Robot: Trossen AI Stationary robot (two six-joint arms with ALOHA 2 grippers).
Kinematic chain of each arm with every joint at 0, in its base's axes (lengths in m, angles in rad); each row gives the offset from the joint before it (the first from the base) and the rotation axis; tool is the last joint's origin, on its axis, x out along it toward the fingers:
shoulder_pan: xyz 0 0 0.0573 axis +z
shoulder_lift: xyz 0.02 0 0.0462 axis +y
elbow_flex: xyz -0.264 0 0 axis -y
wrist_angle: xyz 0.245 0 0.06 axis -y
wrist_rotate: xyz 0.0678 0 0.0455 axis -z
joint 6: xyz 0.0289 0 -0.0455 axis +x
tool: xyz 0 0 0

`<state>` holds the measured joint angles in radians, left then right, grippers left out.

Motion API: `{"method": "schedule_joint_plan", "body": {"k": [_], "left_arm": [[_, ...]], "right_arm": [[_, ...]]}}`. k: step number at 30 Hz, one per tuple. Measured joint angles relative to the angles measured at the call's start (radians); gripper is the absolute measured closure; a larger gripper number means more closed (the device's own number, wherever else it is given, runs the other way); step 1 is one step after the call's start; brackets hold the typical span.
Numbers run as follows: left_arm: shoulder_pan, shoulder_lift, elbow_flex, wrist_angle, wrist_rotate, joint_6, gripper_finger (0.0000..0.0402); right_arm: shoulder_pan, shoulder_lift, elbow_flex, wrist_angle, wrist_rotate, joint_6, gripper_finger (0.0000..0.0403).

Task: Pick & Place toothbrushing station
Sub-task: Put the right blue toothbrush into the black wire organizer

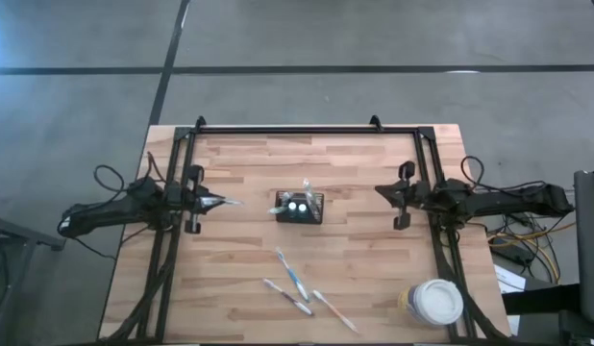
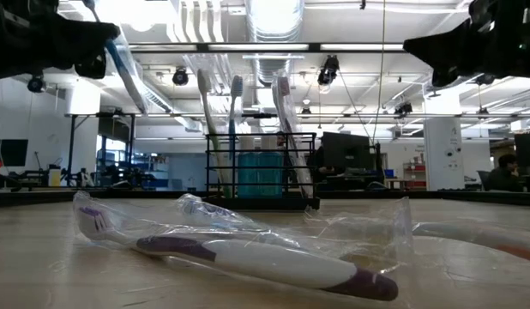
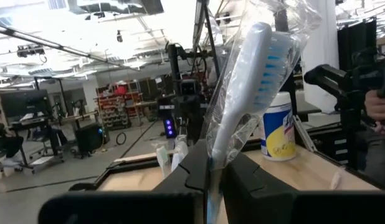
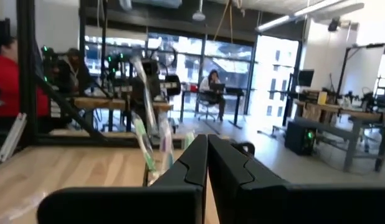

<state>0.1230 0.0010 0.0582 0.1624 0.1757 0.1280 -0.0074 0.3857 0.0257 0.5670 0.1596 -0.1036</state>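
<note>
Left claw (image 1: 216,202) pinches a wrapped toothbrush (image 3: 248,93) between its fingers; we see the blue-bristled head rising out of crinkled clear plastic in the left wrist view. It hovers above the bench (image 1: 364,269), left of the toothbrushing station (image 1: 300,209), which stands upright near the bench's centre with a few brushes already standing in it. Right claw (image 1: 401,200) waits on the station's other side, its fingers pressed together and holding nothing.

We judge the main risk to be the loose wrapper: it could snag on the station's wire mesh or on a brush already standing there, tipping the light station or dragging it across the bench. The grip also looks to sit high on the brush, just below the head, though the wrapper blurs this, so the brush may swing or slip as it travels.

Both arms reach in level from opposite sides, wrists roughly horizontal, claws pointing toward each other across the station. Three more wrapped toothbrushes (image 1: 289,272) lie flat nearer the front edge, and a round white-lidded tub (image 1: 433,301) sits at the front right corner.
</note>
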Motion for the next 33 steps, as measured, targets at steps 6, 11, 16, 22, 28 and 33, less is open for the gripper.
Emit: {"method": "schedule_joint_plan", "body": {"k": [6,11,16,22,28,33], "left_arm": [[0.001,0.041,0.008,0.185,-0.02,-0.052,0.0379],[0.001,0.177,0.127,0.229,-0.012,-0.026,0.0379],[0.001,0.386,0.292,0.22,-0.012,0.061,0.0379],[0.002,0.645,0.46,0.186,-0.01,0.103,0.0379],[0.03,0.838,0.511,0.219,0.019,0.107,0.0379],[0.084,0.953,0.495,0.298,0.08,0.078,0.038]], "right_arm": [[0.001,-0.059,0.0,-0.065,-0.002,0.009,0.0394],[0.0,-0.056,0.0,-0.063,-0.002,0.001,0.0394],[0.0,-0.058,0.0,-0.052,-0.001,-0.015,0.0394],[0.0,-0.057,0.0,-0.052,0.0,-0.019,0.0394],[0.0,-0.056,0.0,-0.054,0.0,-0.02,0.0394],[0.0,-0.056,0.0,-0.054,0.0,-0.02,0.0394]]}}
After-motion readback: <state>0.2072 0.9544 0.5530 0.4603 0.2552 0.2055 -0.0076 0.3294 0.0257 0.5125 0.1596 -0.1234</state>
